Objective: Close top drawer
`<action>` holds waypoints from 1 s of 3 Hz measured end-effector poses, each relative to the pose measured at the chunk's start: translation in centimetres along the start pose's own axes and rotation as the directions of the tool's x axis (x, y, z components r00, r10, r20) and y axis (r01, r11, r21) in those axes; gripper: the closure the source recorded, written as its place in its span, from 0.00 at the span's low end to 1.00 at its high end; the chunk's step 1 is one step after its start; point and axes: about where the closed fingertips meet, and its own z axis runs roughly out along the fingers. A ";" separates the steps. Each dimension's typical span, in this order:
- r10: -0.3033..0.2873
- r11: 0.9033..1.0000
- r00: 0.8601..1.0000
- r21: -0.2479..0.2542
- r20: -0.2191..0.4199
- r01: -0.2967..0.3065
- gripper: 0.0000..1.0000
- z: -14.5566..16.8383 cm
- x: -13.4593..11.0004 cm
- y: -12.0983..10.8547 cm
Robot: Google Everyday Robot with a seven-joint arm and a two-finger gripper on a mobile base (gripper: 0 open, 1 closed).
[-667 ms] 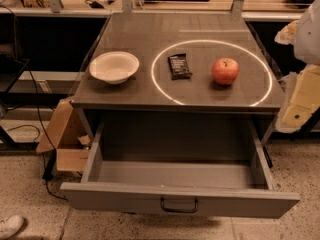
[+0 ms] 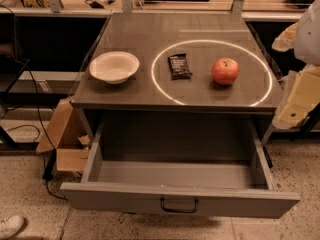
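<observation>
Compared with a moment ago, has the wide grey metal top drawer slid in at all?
No. The top drawer sits just as far out from the grey table's front edge; the pale end effector hangs beside the table's right side.

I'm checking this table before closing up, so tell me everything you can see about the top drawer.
The top drawer is a wide, shallow grey tray, metal by its look, as broad as the table above it. It is pulled far out toward the camera, level, and nothing shows inside. Its flat front panel carries a small dark wire handle at centre. Nothing touches it; the gripper hangs at the right edge, beside the table.
</observation>
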 end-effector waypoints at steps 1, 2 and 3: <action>0.000 1.000 1.000 0.000 0.000 0.000 0.36 0.0 0.0 0.0; 0.000 1.000 1.000 0.000 0.000 0.000 0.60 0.0 0.0 0.0; 0.000 1.000 1.000 0.000 0.000 0.000 0.83 0.0 0.0 0.0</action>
